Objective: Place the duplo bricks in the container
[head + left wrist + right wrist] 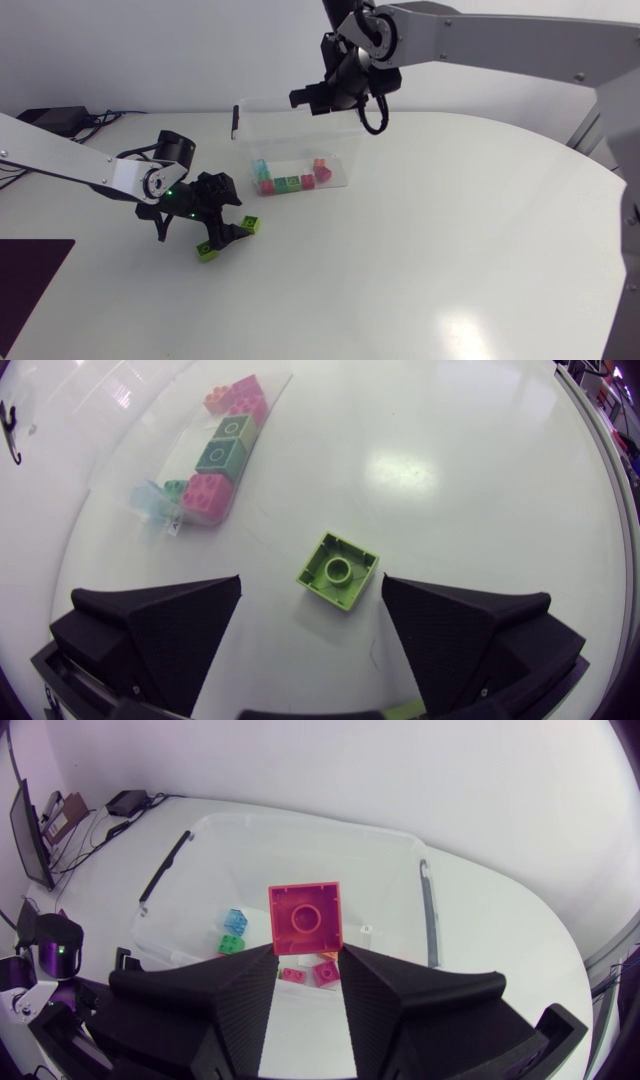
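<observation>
A clear container stands at the back middle with several coloured duplo bricks in it. Above its rim hangs my right gripper, shut on a red brick with the brick's hollow underside facing the camera. My left gripper is low over the table in front of the container, open. A light green brick lies upside down between its fingers, touching neither. A second green brick lies on the near side of that gripper.
The container has black clip handles on its sides. A dark mat covers the near left corner. A black box with cables sits at the far left. The white table stretches bare to the right.
</observation>
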You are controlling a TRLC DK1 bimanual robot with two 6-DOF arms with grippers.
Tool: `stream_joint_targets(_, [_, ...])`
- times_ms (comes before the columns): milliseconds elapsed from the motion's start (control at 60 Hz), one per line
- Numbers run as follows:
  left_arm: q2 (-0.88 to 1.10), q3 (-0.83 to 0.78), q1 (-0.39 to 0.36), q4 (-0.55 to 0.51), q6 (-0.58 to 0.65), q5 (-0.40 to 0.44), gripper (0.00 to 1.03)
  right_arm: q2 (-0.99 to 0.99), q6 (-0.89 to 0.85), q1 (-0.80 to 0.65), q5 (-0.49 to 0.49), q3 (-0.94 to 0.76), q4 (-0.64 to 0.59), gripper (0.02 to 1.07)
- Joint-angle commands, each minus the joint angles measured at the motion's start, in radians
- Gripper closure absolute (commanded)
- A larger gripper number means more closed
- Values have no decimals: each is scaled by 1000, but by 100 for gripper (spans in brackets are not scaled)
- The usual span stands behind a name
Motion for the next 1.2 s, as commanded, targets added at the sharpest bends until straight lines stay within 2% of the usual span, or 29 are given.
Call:
stream_joint_targets(0, [22,15,11,7,28,1,5,72,-5,-15,5,61,-34,51])
stream_joint_targets(33, [21,13,12,7,28,1,5,83,-5,-18,5,73,-37,42])
stream_joint_targets(100, [21,13,17,7,30,1,5,89,-3,-18,5,85,-46,32])
stream_joint_targets(200, [19,18,18,7,31,1,5,81,-3,-17,5,90,-52,25])
stream_joint_targets(367, [44,41,17,14,36,1,5,6,-9,-17,5,39,-58,24])
stream_joint_targets(617, [99,81,8,14,56,3,5,-154,-54,3,-7,-159,-41,24])
stream_joint_targets(900, [84,61,-43,-3,62,27,6,-260,-81,-1,-33,-352,1,24])
stream_joint_targets(983, [79,52,-63,-12,60,29,16,-281,-86,2,-35,-386,9,24])
stream_joint_targets(1017, [79,52,-74,-24,60,29,24,-290,-86,3,-35,-396,12,24])
stream_joint_targets(1067, [79,58,-78,-46,59,29,38,-306,-91,6,-35,-416,20,24])
stream_joint_targets(1083, [79,66,-81,-66,56,27,50,-310,-92,6,-35,-421,20,24])
stream_joint_targets(1133, [78,85,-83,-108,56,27,76,-318,-94,8,-35,-432,20,24])
stream_joint_targets(1150, [78,89,-83,-115,56,27,80,-321,-94,8,-35,-435,21,24])
stream_joint_targets(1183, [67,95,-78,-148,65,27,80,-329,-98,8,-36,-444,23,24])
